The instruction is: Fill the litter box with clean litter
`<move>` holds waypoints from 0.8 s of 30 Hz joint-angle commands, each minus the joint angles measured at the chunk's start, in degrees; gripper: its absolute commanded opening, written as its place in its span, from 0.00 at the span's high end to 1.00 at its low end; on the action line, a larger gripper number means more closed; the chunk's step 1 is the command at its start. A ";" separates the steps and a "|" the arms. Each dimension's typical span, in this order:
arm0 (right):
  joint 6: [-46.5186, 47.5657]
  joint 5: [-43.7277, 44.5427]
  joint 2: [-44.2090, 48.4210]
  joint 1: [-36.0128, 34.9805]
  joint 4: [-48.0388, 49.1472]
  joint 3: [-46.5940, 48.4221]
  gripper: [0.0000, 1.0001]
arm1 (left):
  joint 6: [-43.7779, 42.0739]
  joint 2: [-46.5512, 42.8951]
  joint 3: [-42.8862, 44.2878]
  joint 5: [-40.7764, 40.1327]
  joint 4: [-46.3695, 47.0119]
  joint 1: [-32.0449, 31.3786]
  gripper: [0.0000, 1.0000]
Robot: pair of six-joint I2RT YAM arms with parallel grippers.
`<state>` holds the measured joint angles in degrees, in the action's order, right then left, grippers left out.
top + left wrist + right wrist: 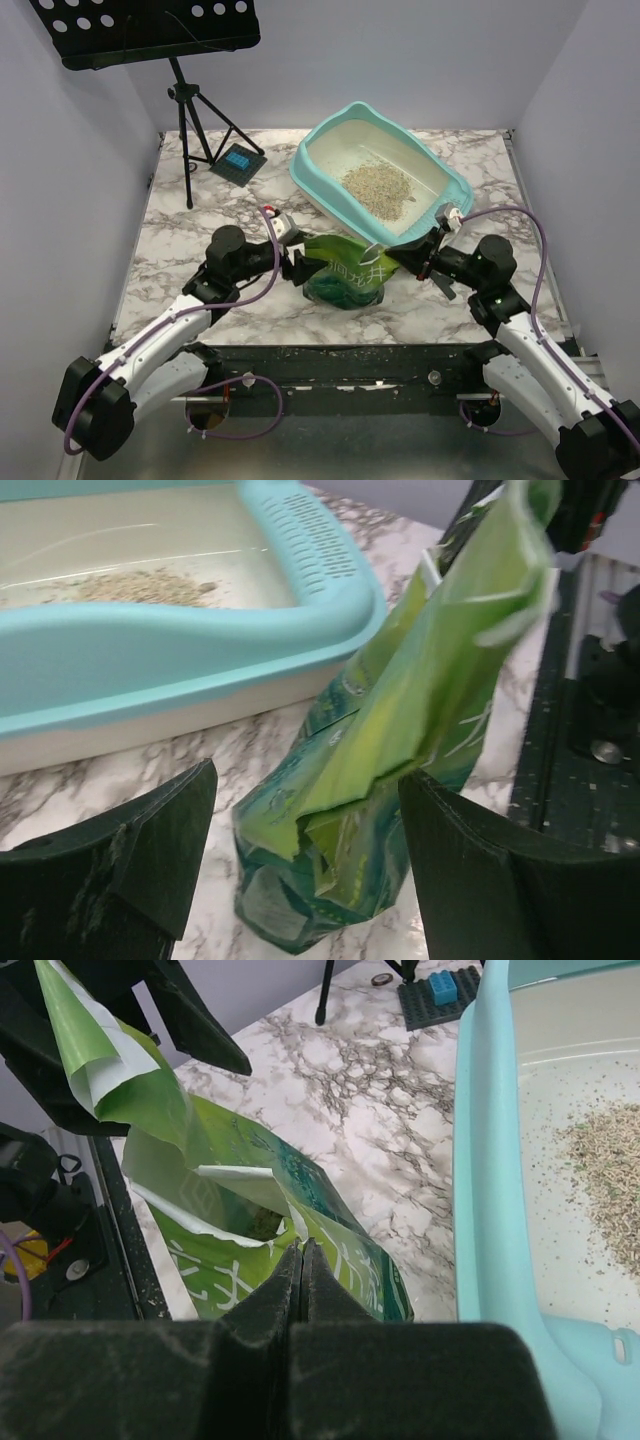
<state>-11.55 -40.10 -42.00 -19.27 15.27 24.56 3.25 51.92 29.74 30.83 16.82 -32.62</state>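
Top: litter box (300,165) far-centre on table (190,215), small pile of clean litter (378,187) inside; green bag (345,272) just in front of it, left hand (293,266) and right hand (403,258) flanking. Left wrist: left hand open, straddling the bag, not clamped. Right wrist: right hand closed, pinching the bag lip. Pouring looks part-done; next, lift and tip the mouth over the near rim. Open table to the left.

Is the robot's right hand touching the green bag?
Touching. The right wrist view shows the right gripper with its fingers closed together on an edge of the green bag, and no gap shows between them.
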 commanded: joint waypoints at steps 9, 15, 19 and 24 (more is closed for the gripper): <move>-3.56 -1.74 0.69 0.11 4.86 -2.67 1.00 | 13.61 9.68 1.38 22.08 18.49 3.44 0.31; -3.91 -0.95 1.66 0.11 3.72 -2.41 1.00 | 14.43 12.85 0.24 22.09 22.20 3.53 0.55; -4.09 0.19 2.53 0.11 2.93 -2.67 1.00 | 11.62 11.28 -0.03 18.75 20.02 3.44 1.00; -3.92 0.72 2.98 0.11 5.11 -3.55 0.69 | 3.89 3.82 0.93 13.30 7.65 3.44 1.00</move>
<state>-15.16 -40.12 -39.77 -19.27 18.00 22.20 14.41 61.93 29.58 48.45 31.94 -29.39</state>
